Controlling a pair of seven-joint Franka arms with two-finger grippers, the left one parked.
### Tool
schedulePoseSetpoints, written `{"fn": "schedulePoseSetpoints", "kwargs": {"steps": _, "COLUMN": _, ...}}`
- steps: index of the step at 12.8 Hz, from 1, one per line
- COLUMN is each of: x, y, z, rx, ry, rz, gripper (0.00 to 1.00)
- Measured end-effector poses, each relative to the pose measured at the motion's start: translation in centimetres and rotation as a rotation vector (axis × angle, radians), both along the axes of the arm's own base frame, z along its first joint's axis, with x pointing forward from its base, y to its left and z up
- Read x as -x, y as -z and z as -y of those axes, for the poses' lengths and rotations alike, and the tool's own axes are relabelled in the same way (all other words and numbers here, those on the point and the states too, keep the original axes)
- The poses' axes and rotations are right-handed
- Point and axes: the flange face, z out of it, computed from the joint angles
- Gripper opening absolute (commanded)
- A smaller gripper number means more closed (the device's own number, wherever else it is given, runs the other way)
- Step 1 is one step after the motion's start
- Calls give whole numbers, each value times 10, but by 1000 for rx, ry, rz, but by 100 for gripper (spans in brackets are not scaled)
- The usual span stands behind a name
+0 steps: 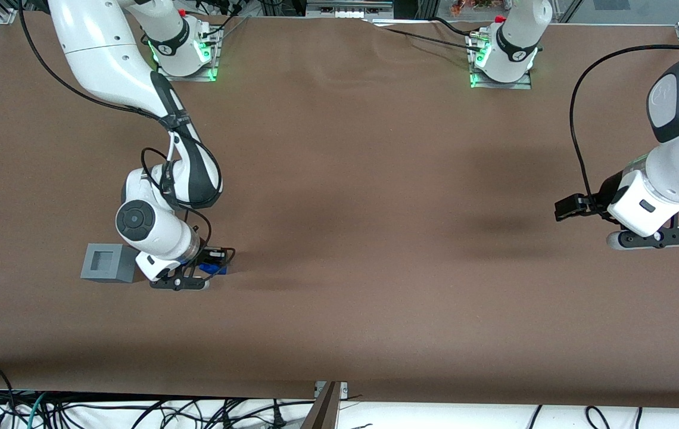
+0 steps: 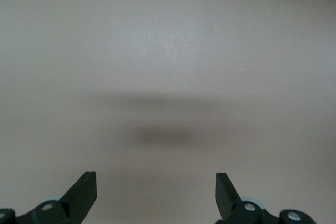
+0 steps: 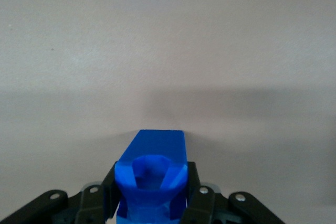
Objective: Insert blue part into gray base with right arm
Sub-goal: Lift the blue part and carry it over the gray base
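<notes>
The blue part (image 3: 152,179) sits between the black fingers (image 3: 108,195) of my gripper (image 3: 151,192), which press against both of its sides; the gripper is shut on it. In the front view the gripper (image 1: 208,265) is low over the brown table near the working arm's end, with a bit of the blue part (image 1: 213,269) showing under the wrist. The gray base (image 1: 108,263), a light-grey cube with a square recess on top, stands on the table beside the wrist, a short way from the blue part. The base does not show in the right wrist view.
The brown table (image 1: 375,179) stretches wide toward the parked arm's end. Both arm mounts (image 1: 187,56) stand at the table's edge farthest from the front camera. Cables (image 1: 137,411) hang below the near edge.
</notes>
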Motion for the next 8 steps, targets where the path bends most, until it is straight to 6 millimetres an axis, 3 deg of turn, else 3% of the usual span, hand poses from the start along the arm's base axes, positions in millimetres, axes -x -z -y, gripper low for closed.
{"fn": "schedulePoseSetpoints", "kwargs": {"steps": 2, "x": -11, "y": -23, "z": 13, "rx": 40, "ry": -25, "rz": 3, "gripper": 0}}
{"fn": "schedulePoseSetpoints", "kwargs": {"steps": 4, "x": -22, "y": -68, "z": 48, "rx": 82, "ry": -60, "rz": -22, "gripper": 0}}
{"fn": "schedulePoseSetpoints", "kwargs": {"steps": 6, "x": -29, "y": -112, "z": 109, "rx": 116, "ry": -83, "rz": -31, "gripper": 0}}
{"fn": "schedulePoseSetpoints", "kwargs": {"steps": 8, "x": -30, "y": -132, "z": 179, "rx": 119, "ry": -93, "rz": -28, "gripper": 0}}
